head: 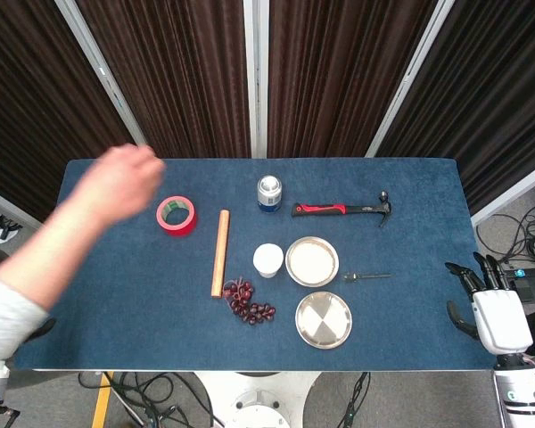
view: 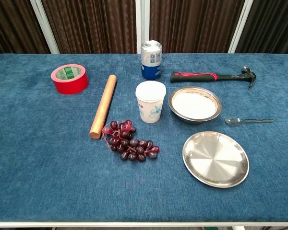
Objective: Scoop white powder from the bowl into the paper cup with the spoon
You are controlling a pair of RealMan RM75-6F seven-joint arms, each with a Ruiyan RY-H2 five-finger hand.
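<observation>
The spoon (view: 248, 120) lies flat on the table (view: 38, 158), just right of the bowl (view: 194, 105) of white powder, handle pointing right. The paper cup (view: 150, 101) stands upright just left of the bowl. The right hand (head: 483, 294) hangs beyond the table's right edge, fingers apart, holding nothing. The left hand is mostly hidden behind a person's arm.

Risks: the thin, flat spoon may slip during pickup; a low reach may knock the steel plate (view: 215, 158); the light cup may tip over. A person's arm (head: 80, 223) reaches over the table's left side.
</observation>
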